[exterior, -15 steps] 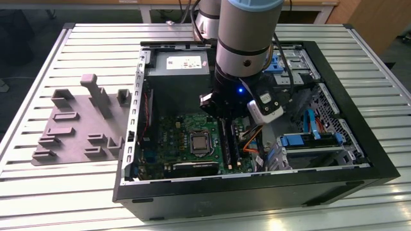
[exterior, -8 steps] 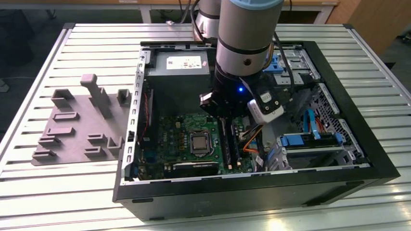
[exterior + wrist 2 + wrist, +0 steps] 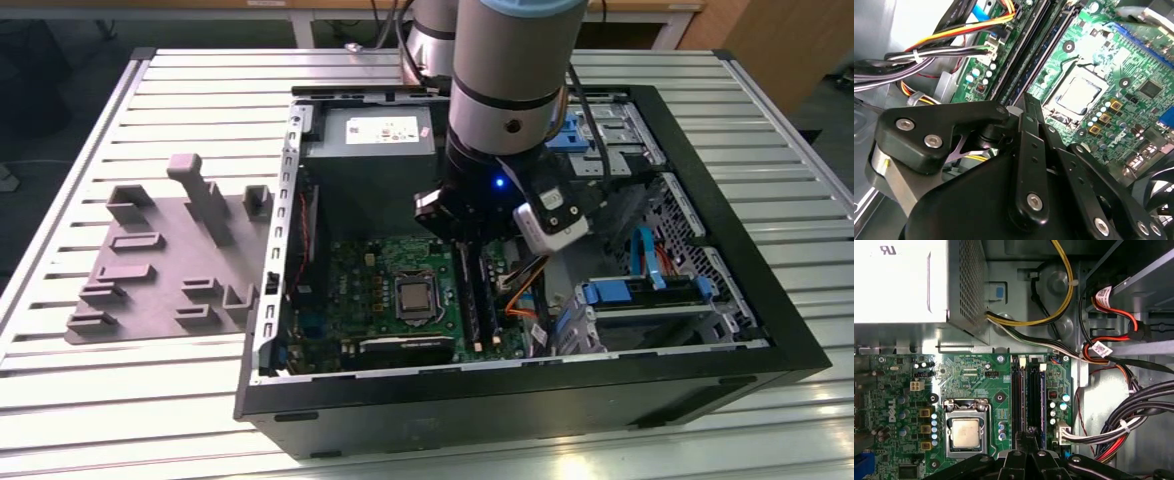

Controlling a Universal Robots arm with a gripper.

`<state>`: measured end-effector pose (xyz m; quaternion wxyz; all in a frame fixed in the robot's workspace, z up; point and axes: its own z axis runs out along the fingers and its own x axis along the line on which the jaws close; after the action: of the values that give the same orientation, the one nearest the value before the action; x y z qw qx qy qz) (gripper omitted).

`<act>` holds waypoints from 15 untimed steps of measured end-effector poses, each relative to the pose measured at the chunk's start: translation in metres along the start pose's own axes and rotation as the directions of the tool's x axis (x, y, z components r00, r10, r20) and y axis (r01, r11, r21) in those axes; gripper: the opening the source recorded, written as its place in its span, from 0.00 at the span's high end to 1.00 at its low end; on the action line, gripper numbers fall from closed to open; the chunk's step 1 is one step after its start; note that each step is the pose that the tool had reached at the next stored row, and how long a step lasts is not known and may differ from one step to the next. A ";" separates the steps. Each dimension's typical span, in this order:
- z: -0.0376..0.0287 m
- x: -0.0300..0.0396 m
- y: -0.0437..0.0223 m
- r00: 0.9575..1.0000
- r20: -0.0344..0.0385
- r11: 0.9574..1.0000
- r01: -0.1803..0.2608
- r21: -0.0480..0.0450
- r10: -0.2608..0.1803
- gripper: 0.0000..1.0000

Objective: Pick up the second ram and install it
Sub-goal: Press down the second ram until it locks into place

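**Gripper above the memory slots: ram lying straight ahead of the tool**

The black, multi-link gripper [image 3: 1029, 437] hangs low inside the open black computer case [image 3: 747, 300], over the large green motherboard [image 3: 974, 380]. It is fully closed; whether it is gripping anything cannot be told.

The second ram [image 3: 1032, 400], a long, narrow, dark strip seen edge-on, appears to stand among the long black slots [image 3: 1017, 400], its near end directly beneath the gripper's tip. Whether the two touch is hidden. Its long axis runs parallel to the slots, leading away from the gripper and the grey metal power-supply box [image 3: 904, 285]. The square silver processor socket [image 3: 965, 432] lies just beside the slots.

A white label [image 3: 384, 131] sits on the power-supply box, and small white tags [image 3: 1101, 349] wrap the red and black cables. White lettering also marks the motherboard.
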<state>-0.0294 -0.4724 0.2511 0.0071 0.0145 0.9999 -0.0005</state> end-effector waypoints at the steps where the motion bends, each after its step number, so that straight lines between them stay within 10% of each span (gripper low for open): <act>1: 0.0000 0.0000 0.0013 1.000 0.000 1.000 0.000 0.000 0.000 0.89; 15: 0.0015 0.0006 0.0210 1.000 0.000 1.000 0.000 0.000 0.000 0.89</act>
<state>-0.0294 -0.4514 0.2497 0.0072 0.0144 0.9999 -0.0005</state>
